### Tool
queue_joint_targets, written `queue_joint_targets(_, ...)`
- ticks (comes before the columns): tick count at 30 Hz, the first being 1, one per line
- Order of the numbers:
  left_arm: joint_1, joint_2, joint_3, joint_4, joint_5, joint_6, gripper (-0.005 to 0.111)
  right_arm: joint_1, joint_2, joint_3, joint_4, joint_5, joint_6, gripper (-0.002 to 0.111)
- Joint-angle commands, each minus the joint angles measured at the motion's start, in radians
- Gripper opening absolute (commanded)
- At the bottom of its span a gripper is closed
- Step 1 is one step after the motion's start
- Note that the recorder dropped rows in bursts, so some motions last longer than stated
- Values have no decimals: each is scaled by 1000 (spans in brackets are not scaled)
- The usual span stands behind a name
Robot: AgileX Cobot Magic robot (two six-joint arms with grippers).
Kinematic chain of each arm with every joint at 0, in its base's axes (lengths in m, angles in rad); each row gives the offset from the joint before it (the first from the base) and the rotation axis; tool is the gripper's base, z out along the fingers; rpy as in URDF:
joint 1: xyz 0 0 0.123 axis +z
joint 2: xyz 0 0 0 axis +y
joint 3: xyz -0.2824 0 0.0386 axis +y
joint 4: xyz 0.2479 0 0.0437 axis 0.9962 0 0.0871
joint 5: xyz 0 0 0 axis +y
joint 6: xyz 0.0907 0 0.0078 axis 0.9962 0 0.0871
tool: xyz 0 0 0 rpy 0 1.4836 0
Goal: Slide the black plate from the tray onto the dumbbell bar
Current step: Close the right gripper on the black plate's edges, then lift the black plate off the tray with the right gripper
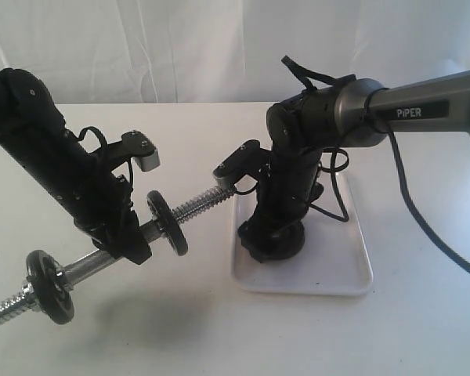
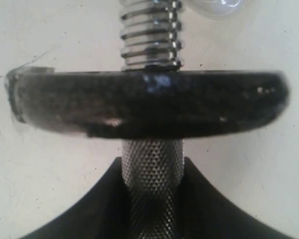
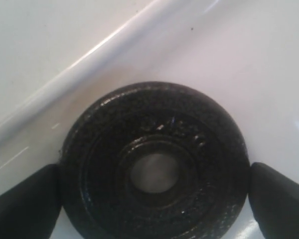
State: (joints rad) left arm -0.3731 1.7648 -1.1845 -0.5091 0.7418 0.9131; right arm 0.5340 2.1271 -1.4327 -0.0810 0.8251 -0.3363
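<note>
Exterior view first. The left gripper (image 1: 133, 239) is clamped on the bar (image 1: 197, 206), grasping it on the knurled middle between two black discs: one (image 1: 169, 223) just beside the fingers on the tray side, the other (image 1: 50, 287) further down toward the near left corner of the tabletop (image 1: 180, 337). The bar is tilted, its threaded end rising toward the far left corner of the tray (image 1: 337, 270). The tray sits right of centre on the tabletop. The right gripper (image 1: 276, 239) is down inside the tray, close to its left edge. From here its own bulk hides most of what is under it.

Left wrist view now. The black fingers (image 2: 79, 219) are closed on either side of the knurled part of the bar. The nearer disc stands edge-on right ahead of them, with coarse thread running on beyond it.

Right wrist view. The plate (image 3: 104, 149) lies flat on the tray floor, centre hole up, white showing through the hole. It sits close to the tray's raised rim (image 3: 89, 59), not touching it. The right gripper's fingertips (image 3: 22, 206) are one on each side of the plate, both up against its rim with no gap showing. So it is grasping the plate, which rests on the tray, well apart from the bar.
</note>
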Motion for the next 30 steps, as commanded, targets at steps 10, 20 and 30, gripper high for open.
queue_joint_targets(10,0,-63,-34,-163,45,-1,0,-7,8,38,-112,-83,53,0)
queue_joint_targets(20,0,-79,-34,-163,18,-1,0,-40,-62,38,-17,-55,82,0)
queue_joint_targets(30,0,-169,-34,-171,-69,-1,0,-150,-231,38,47,-33,136,0)
